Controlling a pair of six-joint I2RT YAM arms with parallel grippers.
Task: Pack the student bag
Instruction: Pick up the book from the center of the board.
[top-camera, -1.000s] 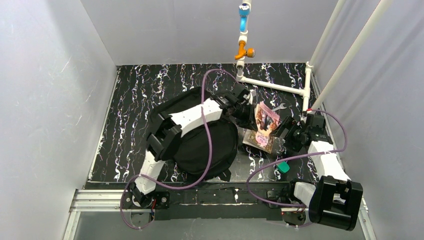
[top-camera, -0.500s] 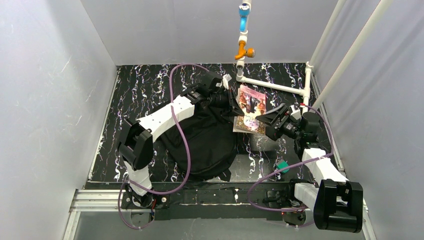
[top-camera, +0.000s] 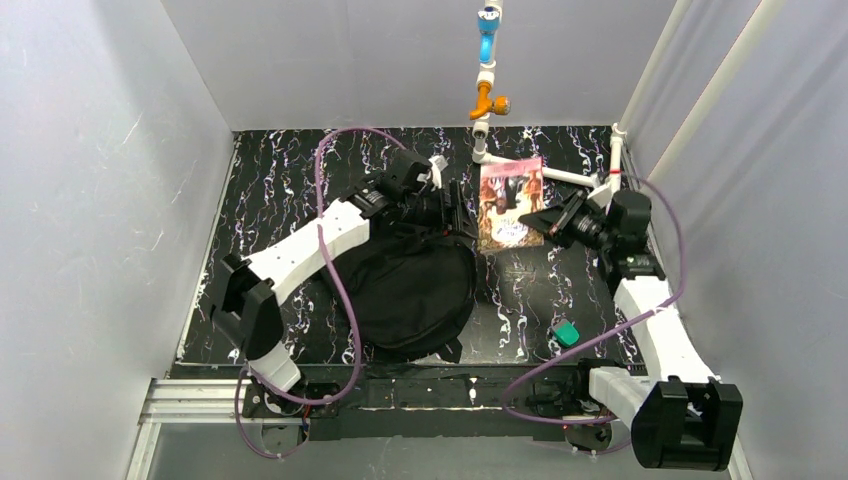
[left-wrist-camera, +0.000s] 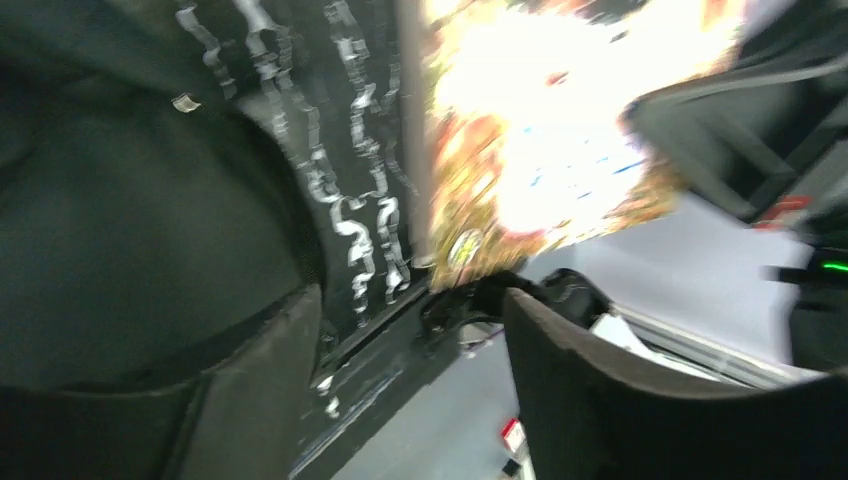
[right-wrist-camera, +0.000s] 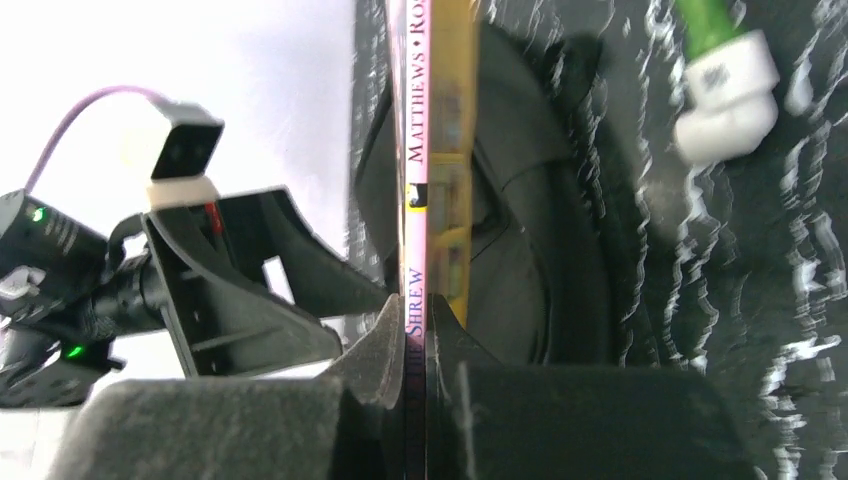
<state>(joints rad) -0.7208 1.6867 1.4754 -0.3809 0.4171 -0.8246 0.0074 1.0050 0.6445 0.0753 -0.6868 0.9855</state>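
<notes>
Two pincers: right pincer (top-camera: 542, 216) pinching book (top-camera: 510, 200) in air near surface (top-camera: 270, 200) far edge, likely to slide into student bag (top-camera: 410, 290); left pincer (top-camera: 460, 212) spread.

black marbled table (top-camera: 270, 190) carries student bag (top-camera: 418, 295), small green block (top-camera: 567, 334).

Black student bag (top-camera: 415, 290) lying flat, left of centre.
</notes>
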